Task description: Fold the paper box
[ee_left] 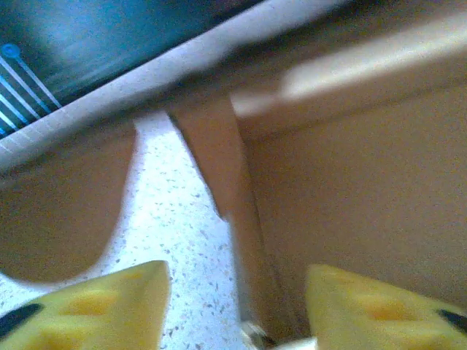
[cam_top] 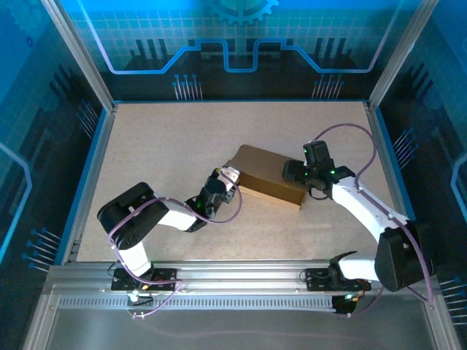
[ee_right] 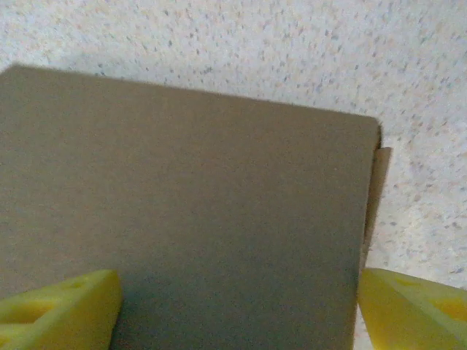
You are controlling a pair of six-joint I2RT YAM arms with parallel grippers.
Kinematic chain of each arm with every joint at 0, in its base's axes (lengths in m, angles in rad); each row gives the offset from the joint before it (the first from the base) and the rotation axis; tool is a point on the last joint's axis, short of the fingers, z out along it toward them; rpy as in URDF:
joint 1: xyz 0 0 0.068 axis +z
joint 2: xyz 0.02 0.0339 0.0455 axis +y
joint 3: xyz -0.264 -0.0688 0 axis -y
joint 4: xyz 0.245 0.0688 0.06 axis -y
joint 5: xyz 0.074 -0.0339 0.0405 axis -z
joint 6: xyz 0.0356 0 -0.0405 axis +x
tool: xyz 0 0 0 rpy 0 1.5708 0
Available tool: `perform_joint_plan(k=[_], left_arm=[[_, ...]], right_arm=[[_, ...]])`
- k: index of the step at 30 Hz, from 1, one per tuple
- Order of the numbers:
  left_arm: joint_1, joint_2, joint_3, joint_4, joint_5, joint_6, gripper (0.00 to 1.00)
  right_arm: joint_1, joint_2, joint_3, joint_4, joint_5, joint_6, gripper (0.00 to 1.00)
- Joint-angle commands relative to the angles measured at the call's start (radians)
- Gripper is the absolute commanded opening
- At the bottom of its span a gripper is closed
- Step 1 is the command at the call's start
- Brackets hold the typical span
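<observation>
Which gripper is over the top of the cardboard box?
The right gripper: it points down at the paper box's flat top, while the left gripper faces an end flap.

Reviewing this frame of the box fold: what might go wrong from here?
1. The left gripper is open around a loose side flap of the box; unheld, it may swing back out.
2. A flap edge pokes out beside the lid under the open right gripper; pressing down could crush it rather than tuck it.
</observation>
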Motion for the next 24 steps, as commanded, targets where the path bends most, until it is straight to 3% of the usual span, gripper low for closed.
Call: perform_joint_plan(k=[1,5,11,15,18,20,24], left_arm=[[-0.008,-0.104,-0.032,-0.170,0.099,-0.062,0.77],[-0.007,-0.218,-0.071,-0.305,0.216,-0.100,0.98],[0.022,-0.399,-0.058,-0.571,0.543,-0.194,0.99],[0.151,-0.447,-0.060,-0.520,0.798,-0.406,0.99],[0.231,-0.447,-0.041,-0.453,0.924,-0.540,0.99],[0.249,-0.443,0.003,-0.488,0.923,-0.583,0.99],[0.279,-0.344,0.189,-0.761,0.803,-0.664,0.91]], right_arm=[[-0.015,0.039,-0.008,0.032,-0.037,0.035,0.85],[-0.027,0.079,-0.008,0.058,-0.042,0.038,0.84],[-0.064,0.119,-0.009,0.077,-0.051,0.000,0.84],[-0.116,0.151,-0.026,0.136,-0.202,-0.105,0.85],[-0.139,0.181,-0.016,0.146,-0.228,-0.145,0.86],[-0.152,0.199,-0.003,0.142,-0.232,-0.166,0.86],[-0.171,0.237,0.015,0.158,-0.272,-0.215,0.85]])
